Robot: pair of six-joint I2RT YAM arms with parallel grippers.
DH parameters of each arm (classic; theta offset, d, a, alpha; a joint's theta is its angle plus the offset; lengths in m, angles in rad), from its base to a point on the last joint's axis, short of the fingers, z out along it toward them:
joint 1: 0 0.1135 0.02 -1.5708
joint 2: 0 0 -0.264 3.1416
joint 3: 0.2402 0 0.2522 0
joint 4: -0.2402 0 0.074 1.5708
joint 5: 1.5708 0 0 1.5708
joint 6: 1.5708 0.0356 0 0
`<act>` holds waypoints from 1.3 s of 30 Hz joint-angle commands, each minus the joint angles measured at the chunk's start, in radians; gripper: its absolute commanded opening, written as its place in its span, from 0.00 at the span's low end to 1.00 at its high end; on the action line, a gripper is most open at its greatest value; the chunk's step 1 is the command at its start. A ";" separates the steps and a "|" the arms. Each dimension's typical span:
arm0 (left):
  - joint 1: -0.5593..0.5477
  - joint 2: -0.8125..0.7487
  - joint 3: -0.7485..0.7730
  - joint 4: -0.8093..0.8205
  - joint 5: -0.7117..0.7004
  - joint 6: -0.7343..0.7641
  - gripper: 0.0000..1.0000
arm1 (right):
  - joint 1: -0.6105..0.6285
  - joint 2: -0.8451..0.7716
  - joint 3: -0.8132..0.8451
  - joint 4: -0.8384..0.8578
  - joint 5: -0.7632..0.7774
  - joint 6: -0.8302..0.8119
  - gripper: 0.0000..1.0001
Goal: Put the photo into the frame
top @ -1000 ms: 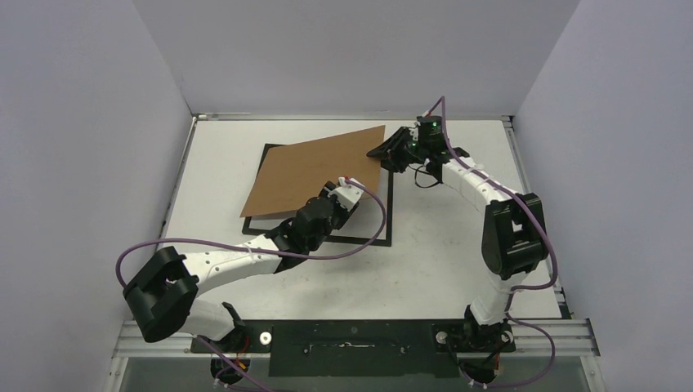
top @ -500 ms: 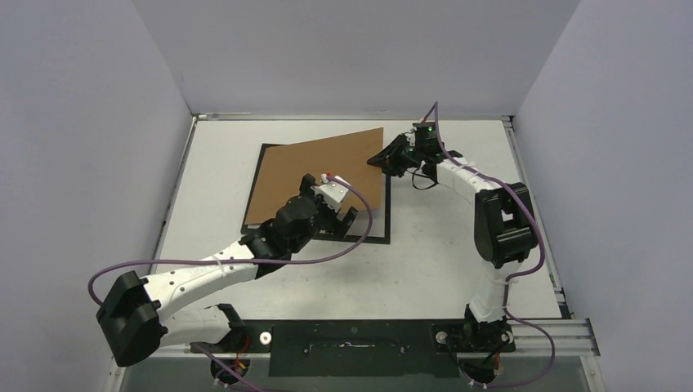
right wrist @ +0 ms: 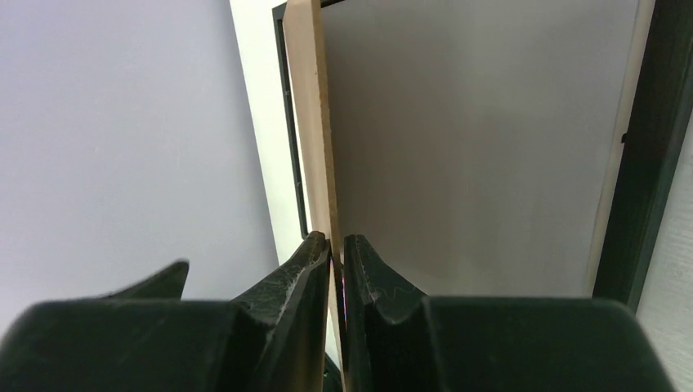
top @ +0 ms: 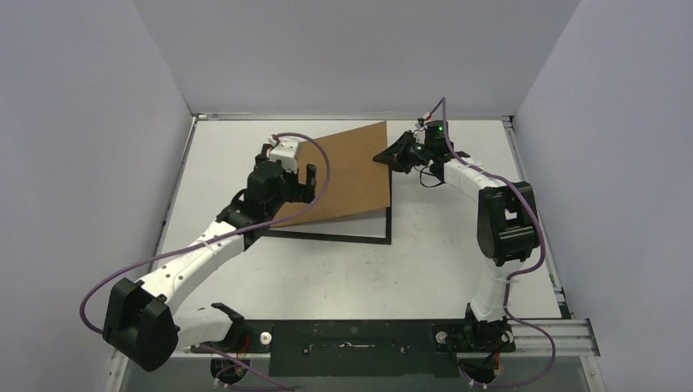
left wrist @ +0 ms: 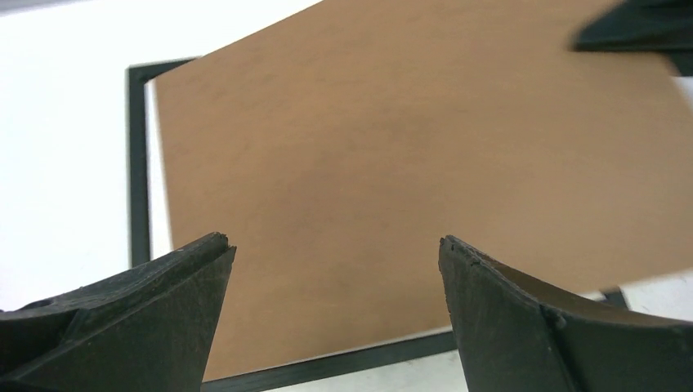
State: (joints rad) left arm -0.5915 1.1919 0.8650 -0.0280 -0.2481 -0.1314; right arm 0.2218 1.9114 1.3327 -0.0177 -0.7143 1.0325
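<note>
**Item 1, right end effector** [right wrist: 337, 241]: clamped on the right edge of the cardboard [top: 351, 175], near its middle. It is holding that side lifted off the frame [top: 327, 237], and the sheet is sloping down toward the frame's left bar. The arm is reaching far forward, its forearm running along the frame's right side and its wrist turning in toward the frame.

**Item 2, left end effector** [left wrist: 333, 242]: jaws standing apart, gripping nothing, hovering over the cardboard near the frame's far left corner. A second ago it was sitting low by the frame's near bar, and it is now travelling left across the cardboard. The arm is stretching diagonally from its base across the surface [top: 327, 286], with the wrist pitching down.

**Item 3, cardboard:** a second ago its near left corner was lying over the frame's left bar. It is now sitting inside that bar and inside the near bar, closer to square with the frame. Judged: the backing is being lined up for closing and is not yet seated.

**Item 4, photo:** its printed face is not showing in any view. A pale sheet [right wrist: 474, 147] is lying inside the frame beneath the lifted cardboard. Whether this is the photo's back cannot be told.
</note>
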 commanded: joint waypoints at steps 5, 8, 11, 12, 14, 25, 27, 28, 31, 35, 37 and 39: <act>0.327 0.168 0.115 -0.216 0.131 -0.234 0.97 | -0.008 0.011 -0.014 0.021 -0.026 -0.055 0.09; 0.466 0.254 0.139 -0.264 0.222 -0.301 0.96 | 0.002 0.014 -0.037 0.027 -0.018 -0.055 0.11; 0.579 0.372 0.169 -0.276 0.323 -0.333 0.88 | 0.012 0.008 -0.048 0.027 -0.003 -0.068 0.12; 0.625 0.414 0.184 -0.278 0.354 -0.337 0.85 | 0.015 0.007 -0.049 0.025 0.002 -0.074 0.12; 0.676 0.496 0.223 -0.284 0.398 -0.341 0.79 | 0.024 0.016 -0.044 0.021 0.004 -0.092 0.13; 0.735 0.740 0.381 -0.241 0.565 -0.292 0.72 | 0.046 0.066 -0.012 -0.072 0.028 -0.172 0.14; 0.736 0.744 0.373 -0.208 0.622 -0.295 0.70 | 0.054 0.076 0.002 -0.103 0.039 -0.193 0.16; 0.737 0.744 0.369 -0.189 0.655 -0.296 0.69 | 0.059 0.081 0.013 -0.123 0.045 -0.205 0.17; 0.737 0.762 0.377 -0.178 0.720 -0.300 0.61 | 0.077 0.101 0.031 -0.157 0.054 -0.219 0.19; 0.737 0.778 0.375 -0.175 0.759 -0.301 0.54 | 0.091 0.115 0.046 -0.169 0.072 -0.215 0.18; 0.737 0.776 0.366 -0.170 0.762 -0.303 0.54 | 0.092 0.120 0.060 -0.181 0.077 -0.218 0.19; 0.737 0.774 0.362 -0.174 0.754 -0.302 0.54 | 0.093 0.123 0.084 -0.220 0.086 -0.234 0.21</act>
State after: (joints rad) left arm 0.1658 1.9491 1.2194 -0.2356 0.4068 -0.4294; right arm 0.2756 2.0102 1.3598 -0.1299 -0.6601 0.8646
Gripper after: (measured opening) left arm 0.541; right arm 0.203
